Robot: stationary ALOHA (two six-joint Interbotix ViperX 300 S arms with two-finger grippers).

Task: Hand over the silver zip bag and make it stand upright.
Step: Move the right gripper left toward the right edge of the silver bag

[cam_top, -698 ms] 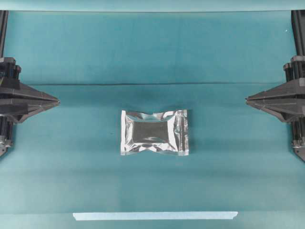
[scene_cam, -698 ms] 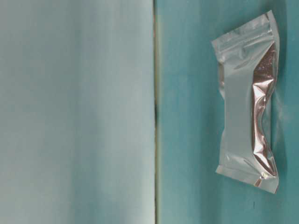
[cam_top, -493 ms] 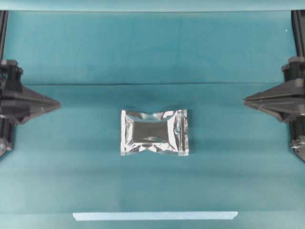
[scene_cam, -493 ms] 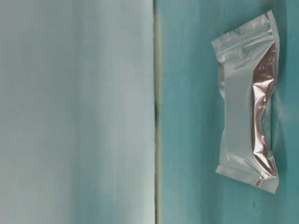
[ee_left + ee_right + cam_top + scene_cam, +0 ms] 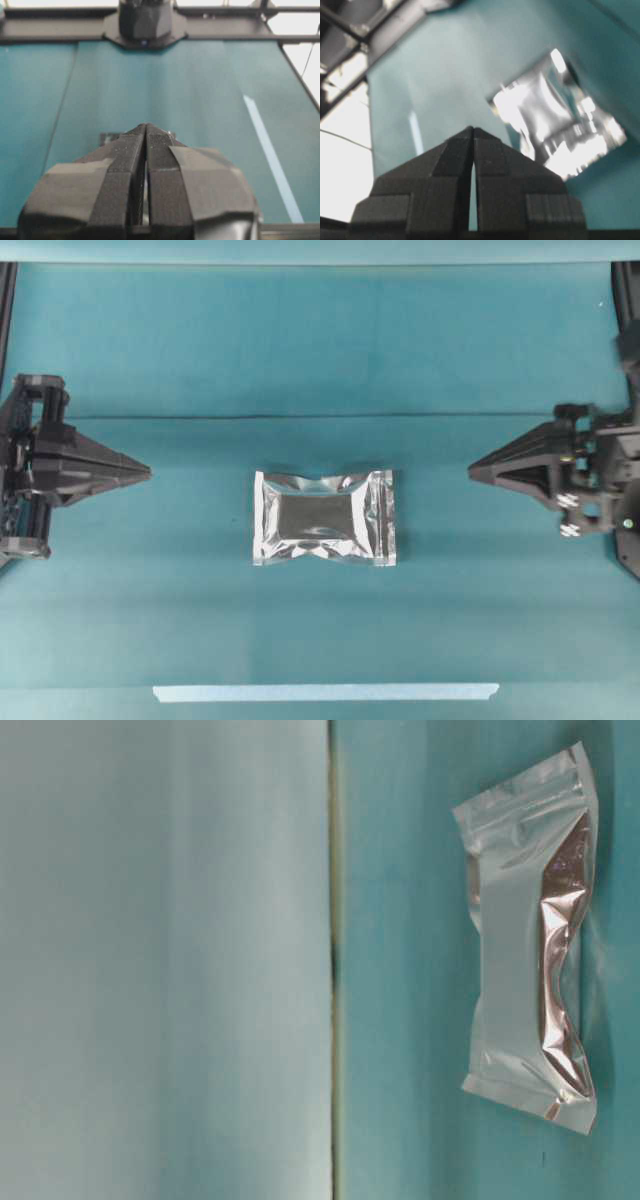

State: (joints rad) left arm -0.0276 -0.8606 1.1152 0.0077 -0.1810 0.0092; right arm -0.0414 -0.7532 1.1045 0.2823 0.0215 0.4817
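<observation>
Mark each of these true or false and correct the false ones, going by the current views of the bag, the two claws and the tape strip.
1. The silver zip bag lies flat on the table. True.
2. The left claw is gripping the bag. False: it is shut on nothing, well to the bag's left in the overhead view.
3. The right claw is shut, its tip pointing toward the bag. True.
4. The bag stands upright. False: it has not been lifted.
5. A pale tape strip lies on the table below the bag in the overhead view, apart from it. True.
6. The bag sits on the tape strip. False: bare table separates them.
</observation>
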